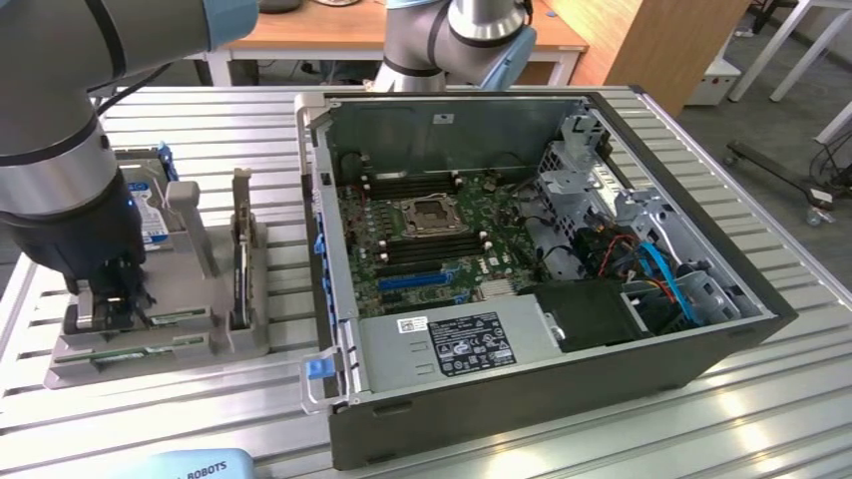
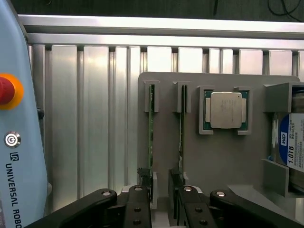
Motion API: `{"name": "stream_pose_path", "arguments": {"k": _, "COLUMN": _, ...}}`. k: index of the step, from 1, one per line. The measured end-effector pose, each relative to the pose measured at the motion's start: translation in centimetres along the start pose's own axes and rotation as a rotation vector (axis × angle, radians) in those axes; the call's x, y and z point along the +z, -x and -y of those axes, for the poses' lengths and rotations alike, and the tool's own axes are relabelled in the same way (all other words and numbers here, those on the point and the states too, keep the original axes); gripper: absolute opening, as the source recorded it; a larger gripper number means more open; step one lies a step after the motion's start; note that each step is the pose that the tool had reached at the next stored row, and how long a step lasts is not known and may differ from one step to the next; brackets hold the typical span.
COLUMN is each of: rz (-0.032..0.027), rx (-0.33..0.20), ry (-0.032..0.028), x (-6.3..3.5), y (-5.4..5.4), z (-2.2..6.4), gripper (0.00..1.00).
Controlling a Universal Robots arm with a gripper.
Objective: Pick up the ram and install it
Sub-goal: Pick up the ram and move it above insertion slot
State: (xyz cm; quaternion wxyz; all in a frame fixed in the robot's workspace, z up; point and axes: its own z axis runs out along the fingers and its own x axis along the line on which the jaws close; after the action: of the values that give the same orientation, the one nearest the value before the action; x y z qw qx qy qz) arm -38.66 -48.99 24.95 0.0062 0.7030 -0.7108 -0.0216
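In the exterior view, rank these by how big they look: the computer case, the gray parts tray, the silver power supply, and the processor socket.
1. computer case
2. gray parts tray
3. silver power supply
4. processor socket, smallest by far, and it lies farther back

Bright, even light; glare on the metal table (image 1: 765, 399)
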Motion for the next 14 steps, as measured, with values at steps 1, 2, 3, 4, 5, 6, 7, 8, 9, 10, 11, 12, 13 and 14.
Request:
{"name": "stream_pose_path", "arguments": {"k": 1, "rz": 0.0, "rx": 0.0, "ry": 0.0, "x": 0.12, "y": 0.0, "z": 0.01, "gripper": 0.3}}
{"name": "stream_pose_path", "arguments": {"k": 2, "rz": 0.0, "rx": 0.0, "ry": 0.0001, "x": 0.17, "y": -0.01, "z": 0.01, "gripper": 0.3}}
{"name": "stream_pose_path", "arguments": {"k": 3, "rz": -0.0002, "rx": 0.0, "ry": 0.0002, "x": 0.17, "y": -0.01, "z": 0.01, "gripper": 0.3}}
{"name": "stream_pose_path", "arguments": {"k": 4, "rz": -0.0002, "rx": 0.0, "ry": 0.0002, "x": 0.17, "y": -0.01, "z": 0.01, "gripper": 0.3}}
{"name": "stream_pose_path", "arguments": {"k": 5, "rz": 0.0, "rx": -0.001, "ry": 0.0, "x": 0.19, "y": -0.08, "z": 0.02, "gripper": 0.3}}
{"name": "stream_pose_path", "arguments": {"k": 6, "rz": -0.0001, "rx": -0.001, "ry": 0.0, "x": 0.19, "y": -0.21, "z": 0.02, "gripper": 0.3}}
{"name": "stream_pose_path", "arguments": {"k": 7, "rz": -0.0001, "rx": 0.0, "ry": 0.0, "x": 0.18, "y": -0.36, "z": 0.02, "gripper": 0.3}}
{"name": "stream_pose_path", "arguments": {"k": 8, "rz": 0.0, "rx": 0.0, "ry": 0.0, "x": 0.19, "y": -0.46, "z": 0.02, "gripper": 0.3}}
{"name": "stream_pose_path", "arguments": {"k": 9, "rz": -0.0001, "rx": 0.0, "ry": 0.0, "x": 0.21, "y": -0.53, "z": 0.02, "gripper": 0.3}}
{"name": "stream_pose_path", "arguments": {"k": 10, "rz": 0.0001, "rx": 0.0, "ry": -0.0002, "x": 0.3, "y": -0.56, "z": 0.02, "gripper": 0.3}}
{"name": "stream_pose_path", "arguments": {"k": 11, "rz": 0.0001, "rx": 0.0, "ry": -0.0001, "x": 0.42, "y": -0.59, "z": 0.02, "gripper": 0.3}}
{"name": "stream_pose_path", "arguments": {"k": 12, "rz": 0.0, "rx": 0.0, "ry": 0.0, "x": 0.55, "y": -0.63, "z": 0.03, "gripper": 0.3}}
{"name": "stream_pose_path", "arguments": {"k": 13, "rz": 0.0, "rx": 0.0, "ry": 0.0, "x": 0.69, "y": -0.66, "z": 0.04, "gripper": 0.3}}
{"name": "stream_pose_path", "arguments": {"k": 14, "rz": 0.0, "rx": 0.0, "ry": 0.0, "x": 0.83, "y": -0.7, "z": 0.04, "gripper": 0.3}}
